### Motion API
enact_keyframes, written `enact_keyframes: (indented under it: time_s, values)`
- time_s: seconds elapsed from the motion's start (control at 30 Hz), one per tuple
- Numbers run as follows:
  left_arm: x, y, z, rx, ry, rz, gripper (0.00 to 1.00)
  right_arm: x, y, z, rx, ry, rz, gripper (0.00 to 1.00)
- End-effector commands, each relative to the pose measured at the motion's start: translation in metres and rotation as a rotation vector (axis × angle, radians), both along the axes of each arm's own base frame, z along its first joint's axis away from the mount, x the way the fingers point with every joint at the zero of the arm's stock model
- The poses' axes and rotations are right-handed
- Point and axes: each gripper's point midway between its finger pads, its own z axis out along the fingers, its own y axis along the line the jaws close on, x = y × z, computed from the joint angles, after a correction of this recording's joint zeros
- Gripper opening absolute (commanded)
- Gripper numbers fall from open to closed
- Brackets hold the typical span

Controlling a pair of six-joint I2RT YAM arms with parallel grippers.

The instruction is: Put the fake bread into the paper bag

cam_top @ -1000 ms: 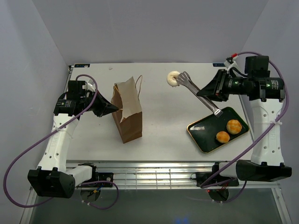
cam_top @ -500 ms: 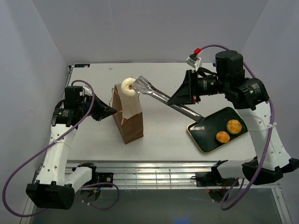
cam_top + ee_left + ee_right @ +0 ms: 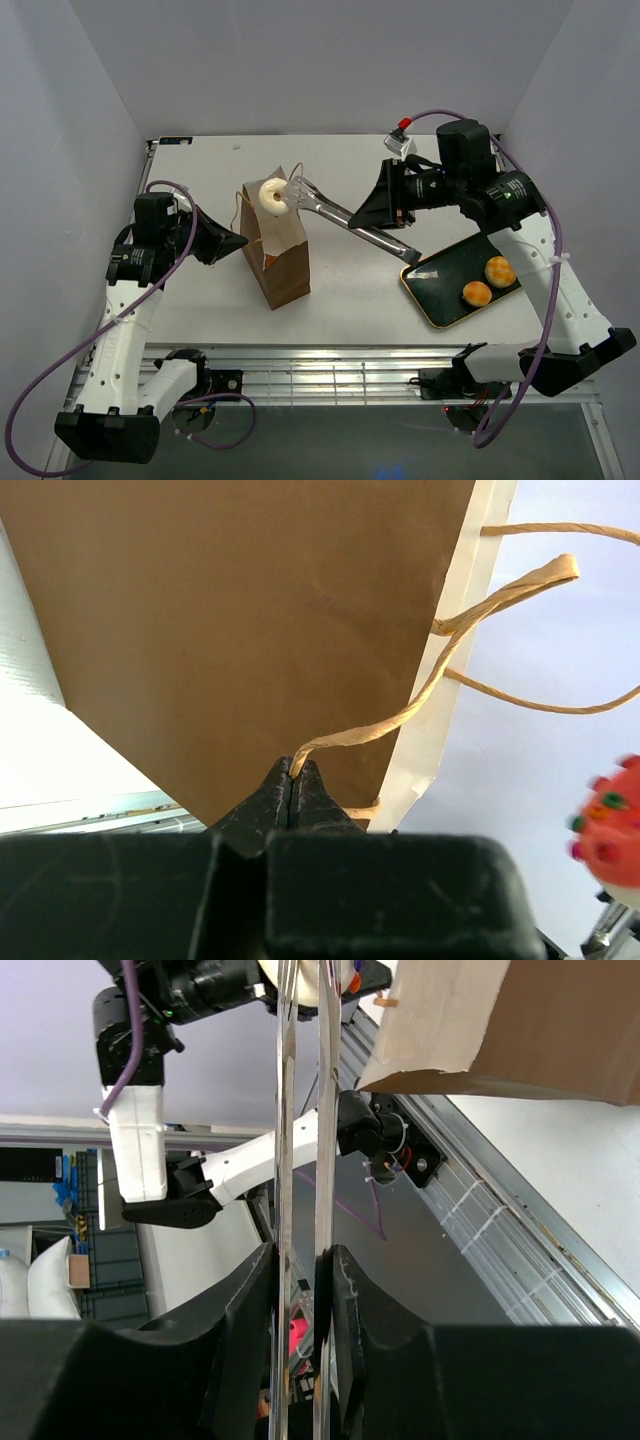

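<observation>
We hold donut in tongs over paper bag mouth, right tool clamped on tongs. Left tool pinched tight on bag handle. Two buns right of bag remain.

Bright, even light; soft shadows

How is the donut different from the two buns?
The donut is a ring with a hole; the buns are solid rounds. The donut hangs in the tongs over the paper bag; the buns lie on the green tray. The donut has red frosting; the buns are plain golden. Both are small and round.
</observation>
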Motion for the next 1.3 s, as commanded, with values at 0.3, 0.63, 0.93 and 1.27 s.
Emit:
enact_keyframes:
  time_s: [0.3,0.63,0.93,1.27]
  values:
    - [-0.004,0.001,0.006,-0.007,-0.022,0.012,0.0,0.006,0.003,-0.022,-0.015,-0.015,-0.006,0.38]
    - [-0.006,0.001,0.009,-0.014,-0.023,0.019,0.0,0.008,0.005,-0.026,-0.016,-0.015,0.002,0.47]
    - [-0.01,0.002,0.009,-0.015,-0.024,0.025,0.0,0.01,0.005,-0.022,-0.022,-0.021,0.003,0.48]
    - [-0.018,0.007,0.01,0.012,-0.015,0.042,0.13,0.011,0.008,0.027,0.056,-0.055,-0.015,0.48]
